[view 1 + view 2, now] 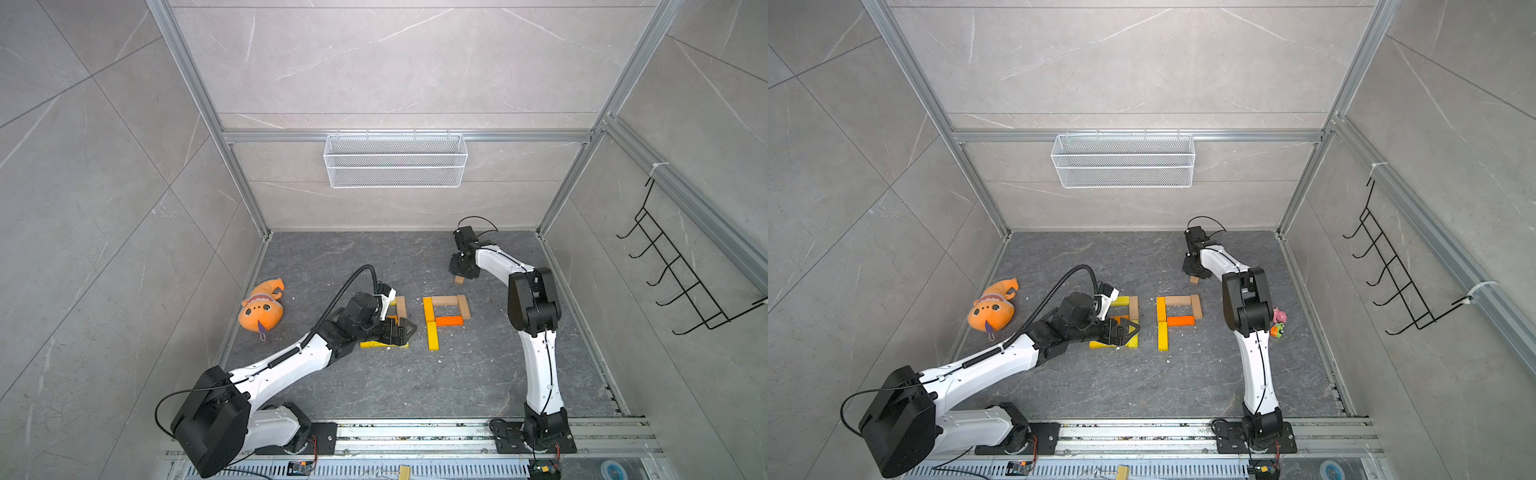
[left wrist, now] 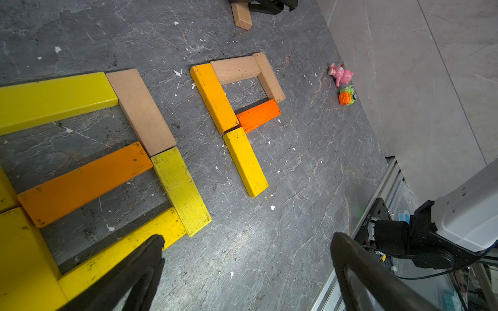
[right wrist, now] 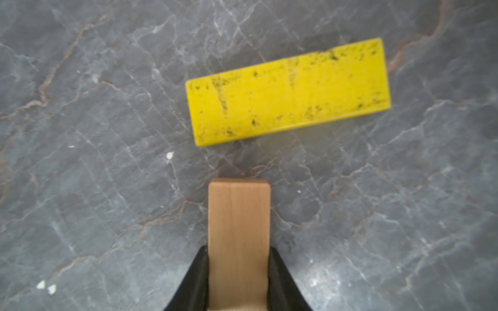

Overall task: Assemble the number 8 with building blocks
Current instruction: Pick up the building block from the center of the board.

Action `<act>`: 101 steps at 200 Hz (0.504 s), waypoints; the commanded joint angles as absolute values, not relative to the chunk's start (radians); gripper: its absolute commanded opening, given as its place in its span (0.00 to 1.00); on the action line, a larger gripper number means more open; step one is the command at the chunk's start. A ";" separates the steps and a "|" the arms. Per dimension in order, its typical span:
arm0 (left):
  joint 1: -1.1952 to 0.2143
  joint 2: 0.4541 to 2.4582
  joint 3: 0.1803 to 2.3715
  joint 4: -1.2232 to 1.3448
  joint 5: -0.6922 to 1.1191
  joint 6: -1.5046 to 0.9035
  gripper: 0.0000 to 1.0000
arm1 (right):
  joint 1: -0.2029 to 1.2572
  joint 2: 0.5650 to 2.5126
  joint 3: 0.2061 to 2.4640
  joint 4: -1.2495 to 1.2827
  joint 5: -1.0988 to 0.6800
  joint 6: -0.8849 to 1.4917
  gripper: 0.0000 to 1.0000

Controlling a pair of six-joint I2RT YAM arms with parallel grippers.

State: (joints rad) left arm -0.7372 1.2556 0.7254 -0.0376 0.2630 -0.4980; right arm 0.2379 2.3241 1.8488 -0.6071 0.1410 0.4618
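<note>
Right gripper (image 3: 239,280) is pinching the tan block (image 3: 239,215) across its width; left gripper (image 2: 248,238) is hanging with fingers spread. Lifting vertically is likely safest, clearing the nearby yellow block (image 3: 288,91).

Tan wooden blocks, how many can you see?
4. An upper right block in the left figure; a top block and a right side block in the right figure; a held block in the right gripper. More may be hidden.

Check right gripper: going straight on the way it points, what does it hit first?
Likely the tabletop: the right gripper points down at it, and the tan block it grips would touch first. The yellow block lies just beyond; depth unclear.
</note>
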 commanded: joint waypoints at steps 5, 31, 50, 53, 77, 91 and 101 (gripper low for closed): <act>-0.744 1.225 0.737 -0.021 0.262 -0.511 0.99 | 0.242 2.294 1.896 -0.610 0.125 0.389 0.28; -0.743 1.204 0.726 -0.023 0.253 -0.514 0.99 | 0.242 2.220 1.858 -0.581 0.129 0.325 0.28; -0.744 1.197 0.719 -0.013 0.253 -0.517 0.99 | 0.241 2.131 1.760 -0.529 0.102 0.288 0.28; -0.743 1.197 0.718 -0.010 0.253 -0.515 0.99 | 0.241 2.118 1.743 -0.524 0.095 0.283 0.28; -0.745 1.202 0.717 0.003 0.262 -0.517 0.99 | 0.242 1.988 1.598 -0.472 0.057 0.249 0.27; -0.744 1.204 0.715 0.014 0.268 -0.517 0.99 | 0.242 1.909 1.513 -0.467 0.046 0.225 0.27; -0.745 1.205 0.711 0.024 0.271 -0.515 0.99 | 0.242 1.863 1.461 -0.482 0.037 0.209 0.27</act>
State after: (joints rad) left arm -0.7410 1.2194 0.7223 -0.0307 0.2630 -0.5056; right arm 0.2379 1.9827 1.5627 -0.5007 0.0765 0.2768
